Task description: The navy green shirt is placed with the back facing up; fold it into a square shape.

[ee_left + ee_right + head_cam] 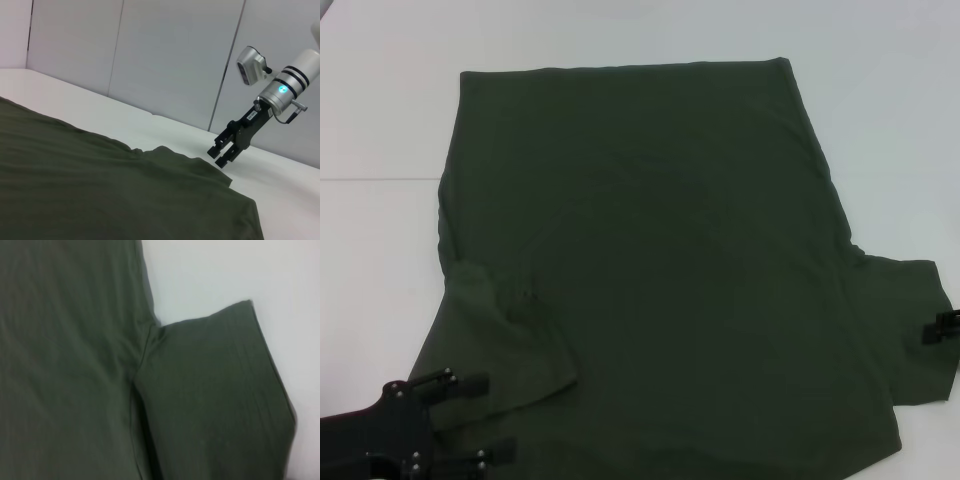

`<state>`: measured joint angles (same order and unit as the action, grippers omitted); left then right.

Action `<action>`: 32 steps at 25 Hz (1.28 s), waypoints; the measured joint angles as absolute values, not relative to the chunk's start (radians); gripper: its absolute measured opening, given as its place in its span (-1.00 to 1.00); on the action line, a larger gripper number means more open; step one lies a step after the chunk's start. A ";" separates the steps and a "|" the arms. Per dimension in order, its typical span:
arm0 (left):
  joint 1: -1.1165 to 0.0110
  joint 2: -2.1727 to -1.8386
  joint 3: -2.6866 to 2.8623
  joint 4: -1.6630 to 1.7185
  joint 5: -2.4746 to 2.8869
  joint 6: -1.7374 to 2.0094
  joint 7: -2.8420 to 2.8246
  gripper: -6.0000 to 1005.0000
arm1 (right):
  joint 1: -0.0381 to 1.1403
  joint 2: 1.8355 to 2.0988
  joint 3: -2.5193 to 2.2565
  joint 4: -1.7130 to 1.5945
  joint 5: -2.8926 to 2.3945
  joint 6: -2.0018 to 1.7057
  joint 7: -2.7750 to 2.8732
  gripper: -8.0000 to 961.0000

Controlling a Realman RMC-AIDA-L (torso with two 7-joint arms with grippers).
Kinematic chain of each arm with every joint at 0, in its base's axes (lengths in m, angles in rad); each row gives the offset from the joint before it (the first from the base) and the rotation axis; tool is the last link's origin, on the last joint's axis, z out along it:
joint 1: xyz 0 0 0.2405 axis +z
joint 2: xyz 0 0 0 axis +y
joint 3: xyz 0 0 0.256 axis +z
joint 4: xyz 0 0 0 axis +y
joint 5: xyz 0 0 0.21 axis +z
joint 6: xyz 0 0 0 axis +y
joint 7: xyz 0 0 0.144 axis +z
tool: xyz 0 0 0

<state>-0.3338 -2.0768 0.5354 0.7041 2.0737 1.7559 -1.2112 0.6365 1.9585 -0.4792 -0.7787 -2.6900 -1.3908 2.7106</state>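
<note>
The navy green shirt (660,270) lies flat on the white table, hem at the far side and sleeves toward me. Its left sleeve (505,320) is folded inward over the body. The right sleeve (215,395) spreads flat to the side. My left gripper (480,420) is open at the near left corner, both fingers above the shirt, holding nothing. At the right sleeve's outer edge is my right gripper (938,328). The left wrist view shows the right gripper (220,156) just above that edge, with no fabric lifted.
The white table (380,110) extends around the shirt on the left, far and right sides. A faint seam in the tabletop (375,179) runs along the left. Pale wall panels (165,55) stand behind the table.
</note>
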 joint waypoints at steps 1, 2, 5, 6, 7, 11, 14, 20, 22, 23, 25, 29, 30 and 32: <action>-0.334 -2.077 0.536 0.704 2.074 1.754 -1.211 0.79 | 0.636 1.958 -0.480 -0.778 -2.690 -1.390 2.711 0.56; -0.334 -2.077 0.536 0.704 2.074 1.753 -1.211 0.79 | 0.635 1.958 -0.480 -0.777 -2.690 -1.389 2.711 0.56; -0.336 -2.078 0.537 0.699 2.074 1.746 -1.212 0.79 | 0.626 1.958 -0.481 -0.777 -2.690 -1.386 2.711 0.56; -0.336 -2.079 0.537 0.699 2.074 1.746 -1.212 0.79 | 0.623 1.958 -0.481 -0.777 -2.691 -1.382 2.711 0.55; -0.336 -2.080 0.537 0.698 2.074 1.745 -1.212 0.79 | 0.620 1.958 -0.481 -0.772 -2.690 -1.374 2.710 0.55; -0.339 -2.082 0.539 0.698 2.075 1.734 -1.212 0.79 | 0.620 1.962 -0.481 -0.765 -2.690 -1.364 2.707 0.55; -0.341 -2.083 0.544 0.698 2.076 1.728 -1.212 0.79 | 0.623 1.966 -0.480 -0.759 -2.691 -1.355 2.706 0.55; -0.342 -2.083 0.549 0.699 2.076 1.723 -1.212 0.79 | 0.632 1.967 -0.480 -0.738 -2.691 -1.339 2.704 0.55; -0.343 -2.083 0.549 0.699 2.076 1.723 -1.212 0.79 | 0.635 1.967 -0.487 -0.728 -2.691 -1.333 2.704 0.55; -0.343 -2.083 0.549 0.699 2.076 1.723 -1.212 0.79 | 0.636 1.967 -0.492 -0.726 -2.691 -1.331 2.704 0.55; -0.343 -2.083 0.549 0.700 2.076 1.723 -1.212 0.79 | 0.636 1.967 -0.500 -0.726 -2.691 -1.326 2.707 0.56; -0.344 -2.083 0.549 0.701 2.076 1.723 -1.212 0.79 | 0.638 1.969 -0.503 -0.725 -2.688 -1.324 2.708 0.56; -0.344 -2.083 0.549 0.701 2.076 1.723 -1.212 0.78 | 0.639 1.970 -0.503 -0.725 -2.687 -1.324 2.707 0.56; -0.344 -2.083 0.549 0.701 2.075 1.723 -1.212 0.78 | 0.641 1.970 -0.503 -0.725 -2.686 -1.324 2.707 0.56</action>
<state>-0.3444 -2.0829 0.5492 0.7007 2.0755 1.7231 -1.2119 0.6414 1.9698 -0.5029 -0.7255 -2.6858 -1.3244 2.7067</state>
